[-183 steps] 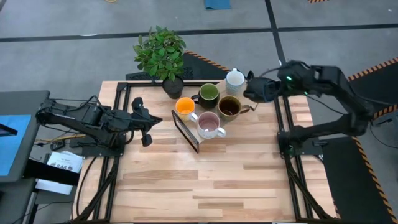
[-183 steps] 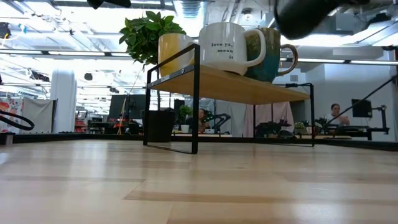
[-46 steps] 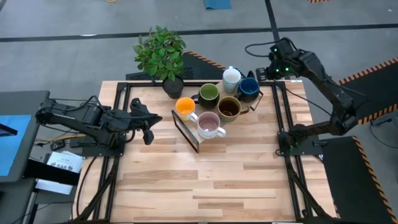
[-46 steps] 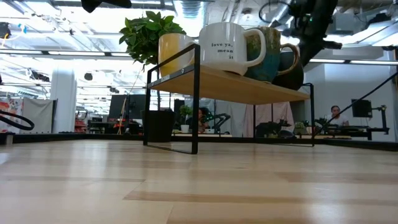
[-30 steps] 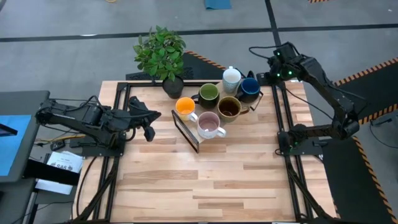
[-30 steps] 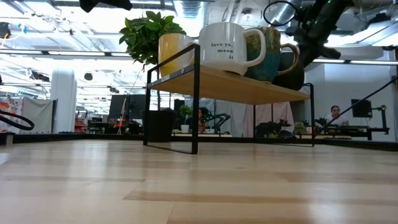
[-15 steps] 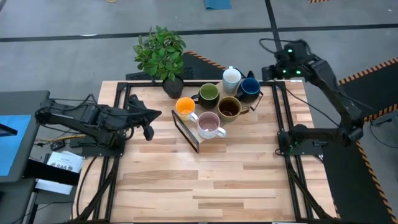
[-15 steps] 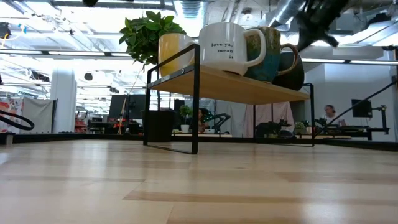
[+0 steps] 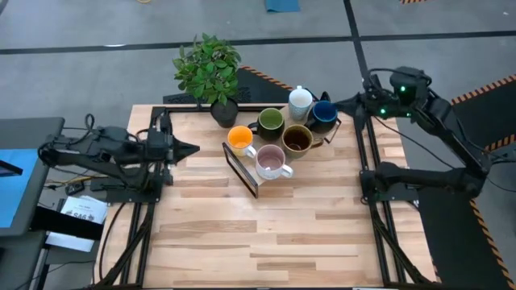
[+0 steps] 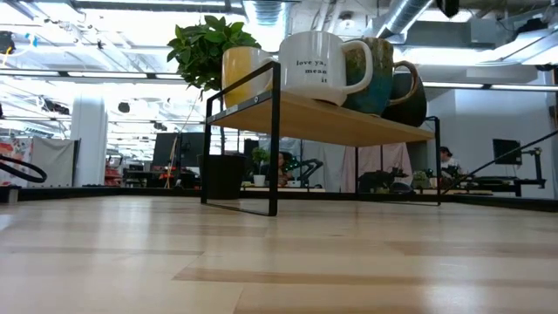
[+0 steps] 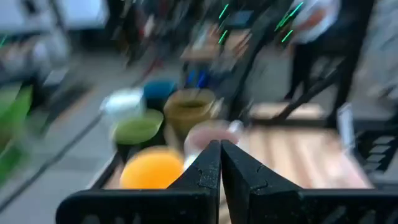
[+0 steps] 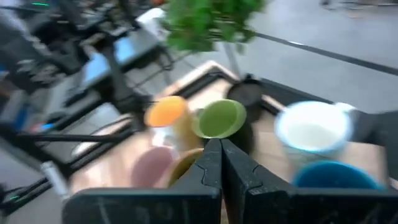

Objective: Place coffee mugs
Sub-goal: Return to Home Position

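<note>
Six mugs stand close together on a small black-framed wooden rack (image 9: pixel 242 171): orange (image 9: pixel 240 138), dark green (image 9: pixel 270 121), white (image 9: pixel 300 102), dark blue (image 9: pixel 323 113), brown-olive (image 9: pixel 297 138) and pale pink (image 9: pixel 271 161). The low view shows them raised on the rack top (image 10: pixel 331 122). My left gripper (image 9: pixel 194 148) is shut and points level at the mugs from the table's left side, apart from them. My right gripper (image 9: pixel 345 103) is shut, just right of the blue mug and clear of it. Both wrist views show shut fingertips, left (image 11: pixel 220 155) and right (image 12: pixel 220 155).
A potted green plant (image 9: pixel 208 68) stands at the far edge, left of the rack. The wooden table top (image 9: pixel 266 234) stretches bare toward the near edge. Black frame rails (image 9: pixel 369 153) run along the table's left and right sides.
My right gripper has drawn back from the dark blue mug and risen, leaving the mug standing on the rack. My left arm has pulled back toward the left edge, and its gripper has turned level, pointing at the mugs.
</note>
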Robot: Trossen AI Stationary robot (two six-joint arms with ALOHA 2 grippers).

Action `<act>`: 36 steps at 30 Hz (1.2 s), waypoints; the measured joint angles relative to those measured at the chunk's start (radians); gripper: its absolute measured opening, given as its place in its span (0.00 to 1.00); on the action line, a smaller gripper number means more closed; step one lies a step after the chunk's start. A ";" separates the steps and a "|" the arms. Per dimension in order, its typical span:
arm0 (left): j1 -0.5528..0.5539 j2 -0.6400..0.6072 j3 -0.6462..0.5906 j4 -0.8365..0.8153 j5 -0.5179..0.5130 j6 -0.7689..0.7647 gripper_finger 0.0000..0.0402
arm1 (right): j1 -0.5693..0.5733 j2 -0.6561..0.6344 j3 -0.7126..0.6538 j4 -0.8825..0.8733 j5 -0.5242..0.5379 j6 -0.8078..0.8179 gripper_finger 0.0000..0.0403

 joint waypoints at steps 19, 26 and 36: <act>0.411 -0.423 -0.498 0.261 0.528 -0.320 0.00 | 0.310 0.082 0.000 0.085 0.191 0.108 0.05; 0.268 -0.521 -0.511 0.158 0.245 -0.342 0.00 | 0.321 0.080 0.000 0.083 0.265 0.121 0.05; 0.019 -0.357 -0.511 0.225 0.027 -0.321 0.00 | 0.322 0.074 0.000 0.079 0.263 0.088 0.05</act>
